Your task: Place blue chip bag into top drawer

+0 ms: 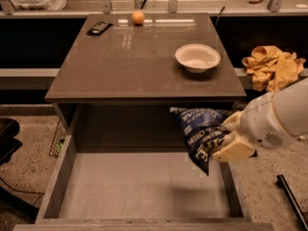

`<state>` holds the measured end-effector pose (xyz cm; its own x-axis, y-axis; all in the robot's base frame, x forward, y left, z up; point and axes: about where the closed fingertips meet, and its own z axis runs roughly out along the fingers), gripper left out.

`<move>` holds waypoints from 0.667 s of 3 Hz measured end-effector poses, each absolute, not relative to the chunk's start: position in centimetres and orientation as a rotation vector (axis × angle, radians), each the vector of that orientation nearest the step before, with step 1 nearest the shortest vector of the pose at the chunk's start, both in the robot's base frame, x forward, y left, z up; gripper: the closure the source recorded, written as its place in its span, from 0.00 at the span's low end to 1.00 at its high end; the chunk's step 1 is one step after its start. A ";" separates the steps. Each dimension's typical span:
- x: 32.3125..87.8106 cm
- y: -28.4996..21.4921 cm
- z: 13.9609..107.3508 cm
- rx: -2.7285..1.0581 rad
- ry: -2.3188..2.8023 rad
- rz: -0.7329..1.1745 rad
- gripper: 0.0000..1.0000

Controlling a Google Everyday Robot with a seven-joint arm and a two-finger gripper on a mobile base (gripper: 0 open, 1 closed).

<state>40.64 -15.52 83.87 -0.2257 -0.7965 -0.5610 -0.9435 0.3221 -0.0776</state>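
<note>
transport step — cream two-finger gripper (225,139) clamps crinkled navy-blue foil chip bag (198,131) below front edge of brown table (134,57), near front-right corner, over open grey top drawer (61,173). next, likely: lower inside, release.

Speckled floor (32,168) surrounds a glossy brown cabinet (134,57).

Top drawer (144,186) floor bare, open above — jaws and blue chip bag (199,134) over its right side.
</note>
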 end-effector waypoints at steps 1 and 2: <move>40.4 -10.4 80.7 -1.661 2.072 0.453 1.00; 41.7 -5.7 77.6 -1.757 2.088 0.450 1.00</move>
<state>41.67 -5.70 77.59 -0.1510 -0.8661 -0.4765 -0.9855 0.1697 0.0038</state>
